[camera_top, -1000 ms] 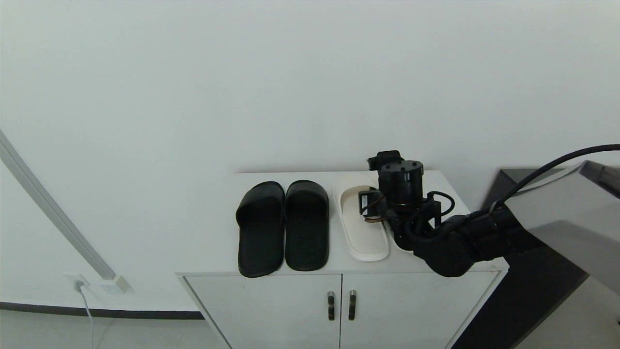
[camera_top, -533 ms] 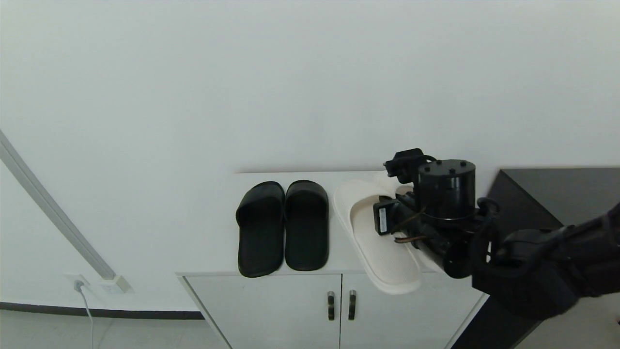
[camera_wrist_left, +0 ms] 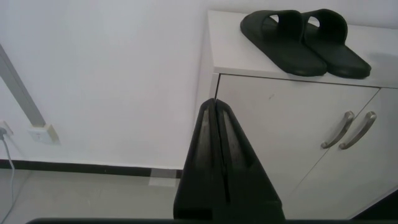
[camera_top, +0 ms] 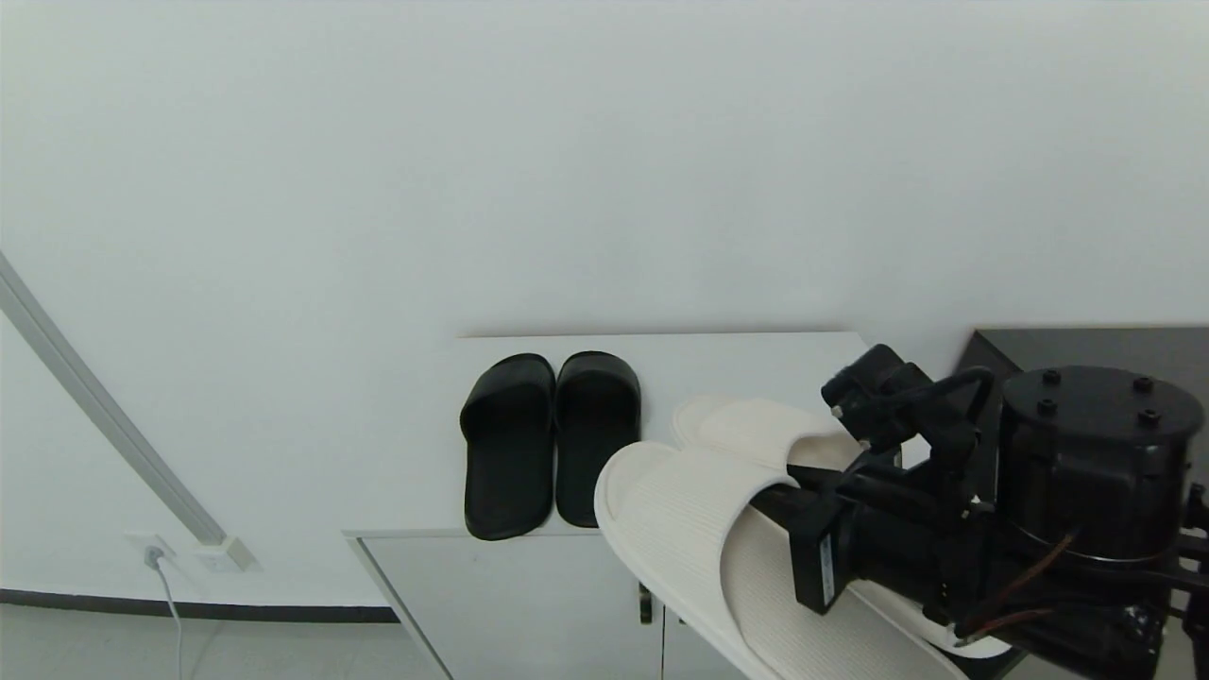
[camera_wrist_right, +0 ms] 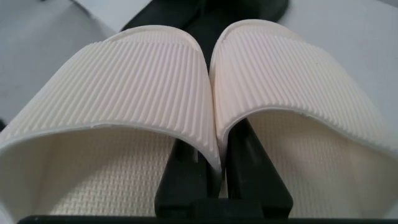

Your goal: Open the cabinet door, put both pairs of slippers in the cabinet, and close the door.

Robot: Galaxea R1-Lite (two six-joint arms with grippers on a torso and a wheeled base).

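Note:
The white slippers (camera_top: 680, 510) hang in the air in front of the cabinet's right half. My right gripper (camera_top: 789, 496) is shut on them, pinching the two straps (camera_wrist_right: 143, 81) together at their inner edges, as the right wrist view shows (camera_wrist_right: 217, 158). The black slippers (camera_top: 553, 439) lie side by side on the white cabinet top (camera_top: 737, 364). Both cabinet doors (camera_wrist_left: 280, 130) are shut, with two metal handles (camera_wrist_left: 351, 129) at the middle. My left gripper (camera_wrist_left: 216, 107) is shut on nothing, low down and off the cabinet's left corner.
A white wall stands behind the cabinet. On it, to the left, are a socket with a cable (camera_top: 149, 550) and a slanting grey conduit (camera_top: 94, 401). A dark surface (camera_top: 1086, 345) adjoins the cabinet on the right. Bare floor (camera_wrist_left: 81, 193) lies left of the cabinet.
My right gripper has lifted the white pair off the cabinet top and drawn it back towards the camera and to the right. The black pair has not moved.

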